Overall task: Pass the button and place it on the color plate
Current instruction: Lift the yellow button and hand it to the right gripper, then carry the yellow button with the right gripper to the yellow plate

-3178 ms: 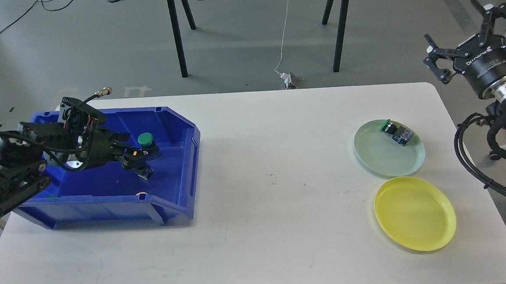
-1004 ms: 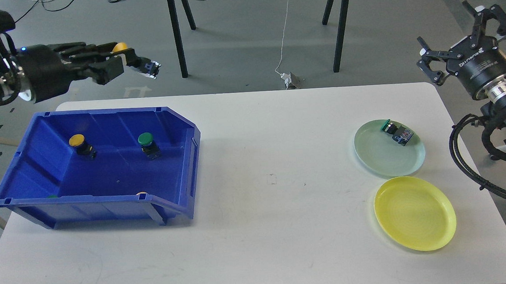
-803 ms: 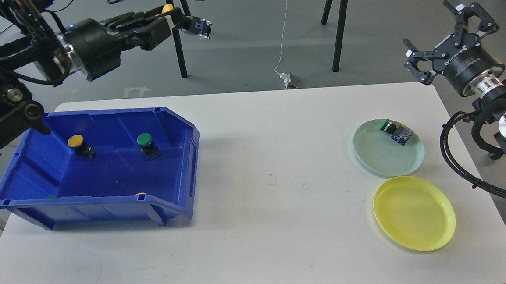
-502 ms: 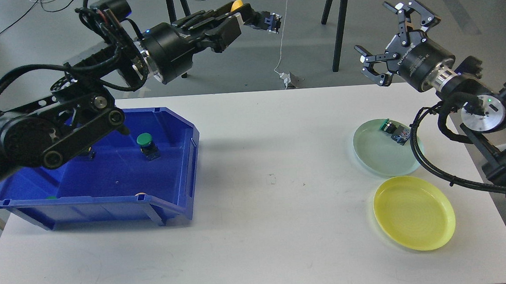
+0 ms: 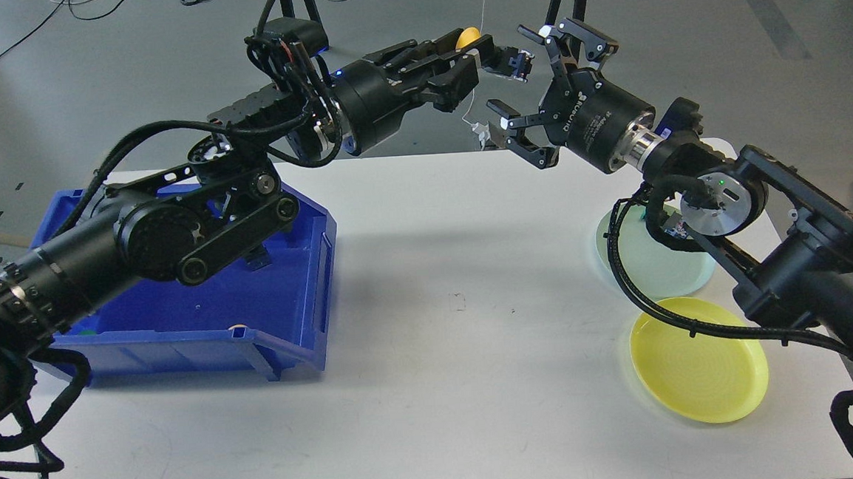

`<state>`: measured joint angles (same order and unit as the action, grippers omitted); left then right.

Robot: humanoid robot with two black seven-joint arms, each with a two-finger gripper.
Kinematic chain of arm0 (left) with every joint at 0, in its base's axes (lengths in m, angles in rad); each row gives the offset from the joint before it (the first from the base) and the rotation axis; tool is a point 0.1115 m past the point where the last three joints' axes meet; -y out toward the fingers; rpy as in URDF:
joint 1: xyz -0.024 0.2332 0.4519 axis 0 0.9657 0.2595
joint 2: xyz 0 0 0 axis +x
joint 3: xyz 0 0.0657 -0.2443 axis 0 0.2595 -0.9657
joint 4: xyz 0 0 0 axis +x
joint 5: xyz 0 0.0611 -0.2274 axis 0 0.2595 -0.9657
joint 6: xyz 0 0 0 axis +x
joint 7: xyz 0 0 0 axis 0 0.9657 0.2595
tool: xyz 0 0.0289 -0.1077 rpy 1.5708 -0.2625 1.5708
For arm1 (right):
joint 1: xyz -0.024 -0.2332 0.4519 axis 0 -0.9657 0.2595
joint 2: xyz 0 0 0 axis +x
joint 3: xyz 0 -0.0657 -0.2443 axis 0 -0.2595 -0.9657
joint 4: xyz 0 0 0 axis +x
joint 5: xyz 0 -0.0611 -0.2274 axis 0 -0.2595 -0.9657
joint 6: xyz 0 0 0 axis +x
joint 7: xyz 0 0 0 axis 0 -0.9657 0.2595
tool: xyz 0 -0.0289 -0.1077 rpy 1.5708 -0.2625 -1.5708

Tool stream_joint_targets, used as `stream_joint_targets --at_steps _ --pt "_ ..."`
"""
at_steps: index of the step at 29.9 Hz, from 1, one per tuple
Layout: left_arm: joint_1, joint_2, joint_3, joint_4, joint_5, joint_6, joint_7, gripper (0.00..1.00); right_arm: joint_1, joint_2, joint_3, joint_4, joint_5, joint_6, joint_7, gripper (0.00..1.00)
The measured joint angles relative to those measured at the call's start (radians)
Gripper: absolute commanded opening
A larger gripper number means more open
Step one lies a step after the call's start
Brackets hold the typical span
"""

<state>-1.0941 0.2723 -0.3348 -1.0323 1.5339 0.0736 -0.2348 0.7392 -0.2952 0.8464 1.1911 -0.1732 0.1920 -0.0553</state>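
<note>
My left gripper (image 5: 480, 52) is shut on a yellow-capped button (image 5: 467, 37) and holds it high above the table's far edge, with the button's dark body (image 5: 516, 62) sticking out to the right. My right gripper (image 5: 531, 77) is open, its fingers spread around the tip of that button body. The yellow plate (image 5: 699, 369) lies empty at the front right. The pale green plate (image 5: 654, 262) behind it is largely covered by my right arm, and the green button on it barely shows.
A blue bin (image 5: 201, 312) stands on the white table (image 5: 435, 387) at the left, partly covered by my left arm. A small yellowish object (image 5: 238, 328) shows at the bin's front wall. Black stand legs (image 5: 568, 9) rise behind the table.
My left gripper lifted the yellow button out of the bin and carried it right. My right gripper swung left to meet it, and its open fingers now flank the button.
</note>
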Motion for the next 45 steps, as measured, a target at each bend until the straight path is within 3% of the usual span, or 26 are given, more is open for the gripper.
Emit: stream_joint_targets --at_steps 5,8,15,22,29,33,38,45 --pt "-0.002 -0.002 0.0 0.004 0.0 0.0 0.0 0.27 -0.007 0.005 -0.001 0.005 -0.001 -0.002 0.0 0.63" --pt "-0.003 0.0 0.0 0.005 -0.001 0.0 -0.001 0.27 -0.009 0.008 -0.001 0.005 -0.003 -0.002 0.0 0.55" --pt "-0.004 0.002 0.003 0.005 -0.001 0.0 -0.001 0.28 -0.01 0.007 0.002 0.002 -0.003 -0.001 0.0 0.21" --pt "-0.003 0.002 0.005 0.004 -0.003 0.0 -0.003 0.43 -0.01 0.007 0.009 0.001 -0.003 -0.001 0.0 0.21" --pt "-0.003 0.004 -0.009 0.004 -0.012 0.005 -0.012 0.81 -0.013 -0.003 0.015 0.0 -0.004 -0.002 0.0 0.21" --pt "0.003 0.001 -0.044 0.004 -0.022 0.061 -0.018 0.94 -0.015 -0.027 0.036 0.006 -0.003 0.0 0.001 0.21" --pt "0.008 -0.001 -0.107 0.004 -0.155 0.094 -0.022 0.97 -0.036 -0.1 0.064 0.047 0.0 0.002 0.002 0.21" --pt "0.008 0.009 -0.206 0.009 -0.695 0.055 -0.027 0.97 -0.227 -0.338 0.068 0.209 0.0 0.003 0.0 0.21"
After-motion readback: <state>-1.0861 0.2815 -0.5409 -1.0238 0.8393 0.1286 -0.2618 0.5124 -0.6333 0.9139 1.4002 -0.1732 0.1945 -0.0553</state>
